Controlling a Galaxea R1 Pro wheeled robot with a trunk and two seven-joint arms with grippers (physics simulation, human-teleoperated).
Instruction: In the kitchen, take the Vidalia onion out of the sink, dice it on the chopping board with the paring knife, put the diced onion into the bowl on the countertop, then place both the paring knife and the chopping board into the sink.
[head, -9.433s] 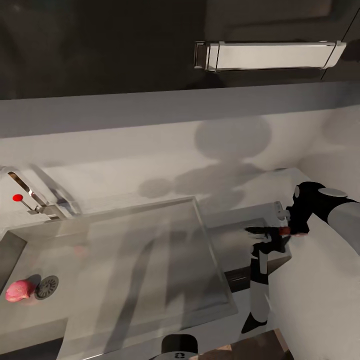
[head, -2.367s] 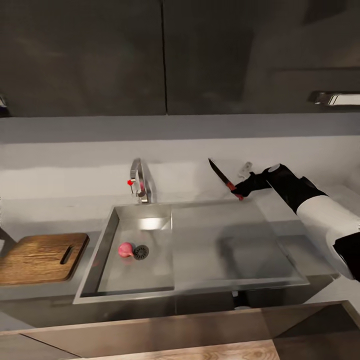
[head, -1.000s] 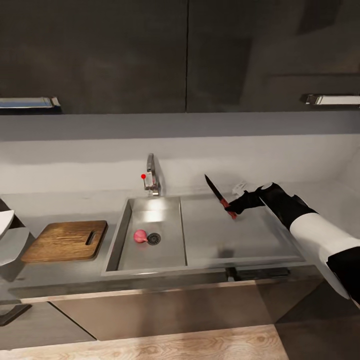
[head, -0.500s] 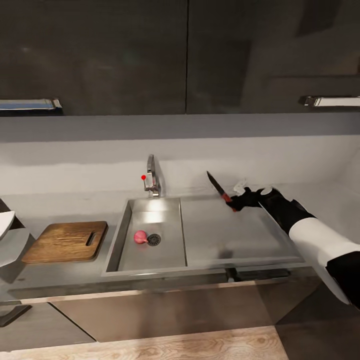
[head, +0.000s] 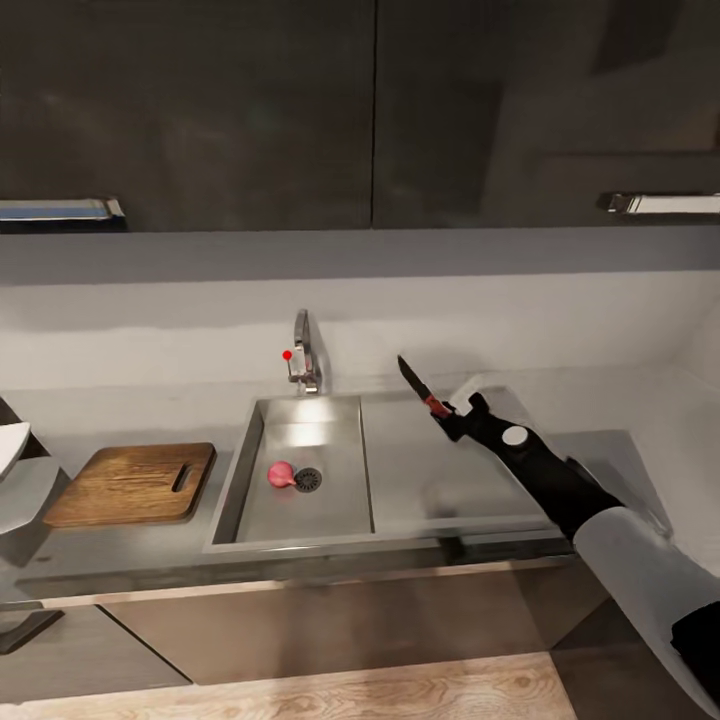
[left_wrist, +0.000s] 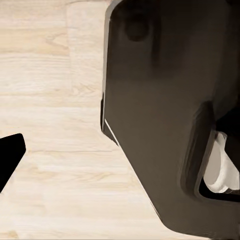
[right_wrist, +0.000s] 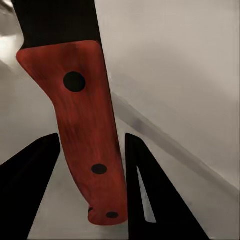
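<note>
the right gripper (head: 450, 420) pinches the paring knife (head: 415, 384) by its red handle above the drainboard (stiff, light, likely slick), which looks the safest place to hold.

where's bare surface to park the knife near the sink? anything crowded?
Bare: the steel drainboard between the basin and the right claw, which holds the paring knife above it. Also the countertop strip in front of the chopping board. Crowded: the basin floor near the drain, where the onion sits.
</note>
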